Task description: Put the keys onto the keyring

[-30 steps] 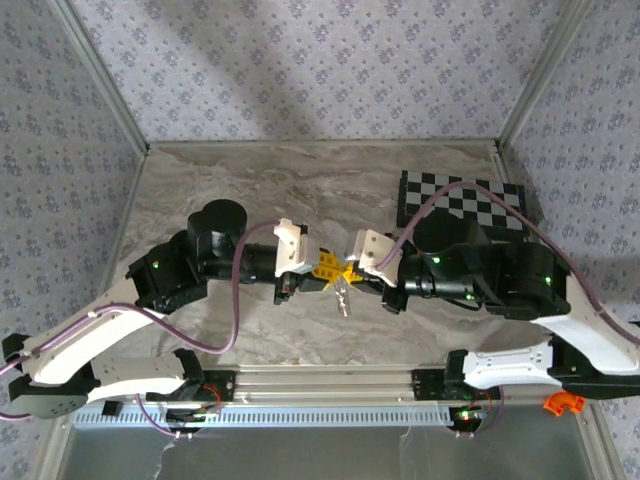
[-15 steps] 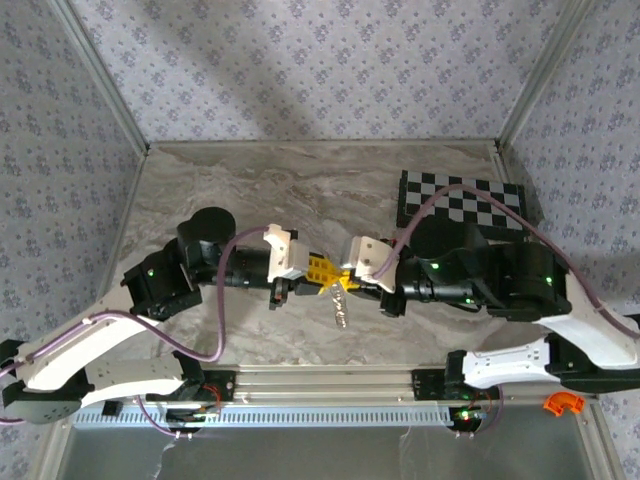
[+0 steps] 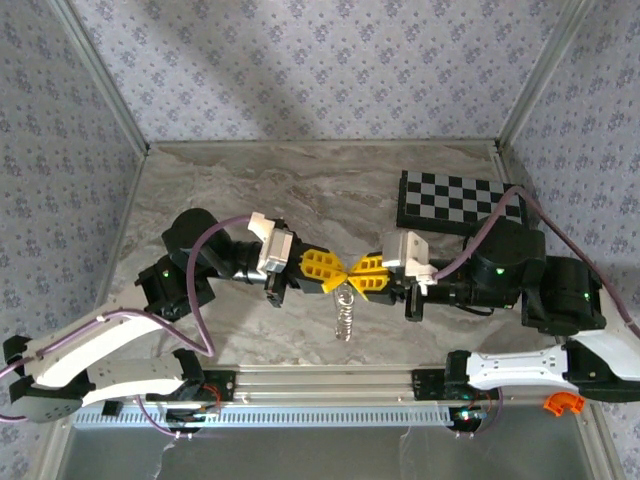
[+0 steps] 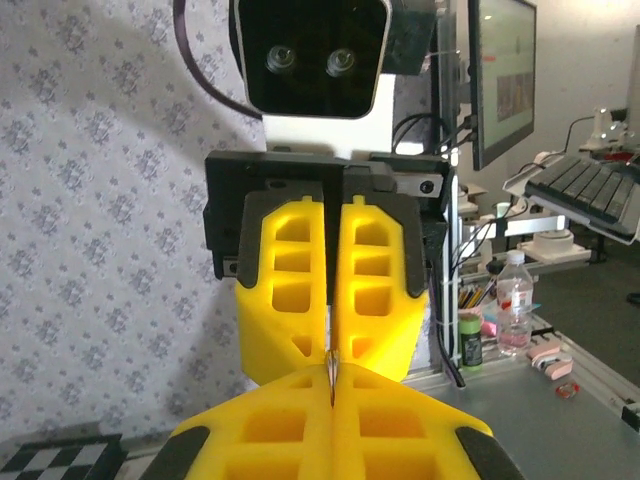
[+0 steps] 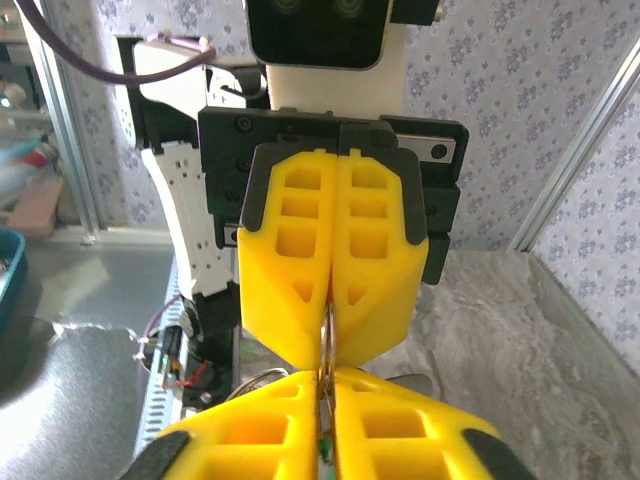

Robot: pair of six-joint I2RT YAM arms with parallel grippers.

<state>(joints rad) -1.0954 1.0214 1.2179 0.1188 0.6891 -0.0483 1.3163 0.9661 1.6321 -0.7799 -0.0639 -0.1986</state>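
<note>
Above the marble table (image 3: 250, 190), tip to tip: left gripper (image 3: 340, 276) and right gripper (image 3: 353, 279), each with yellow fingers (image 4: 290, 300) pressed shut. Pinched at those meeting tips and dangling straight below them: the thin silvery keyring (image 3: 345, 315).

A black-and-white checkerboard (image 3: 455, 200) lies flat at the far right of the marbled bench (image 3: 300, 180); an orange curved piece (image 3: 562, 403) sits off its near right corner; patterned wallpaper (image 3: 320, 70) lines the walls
</note>
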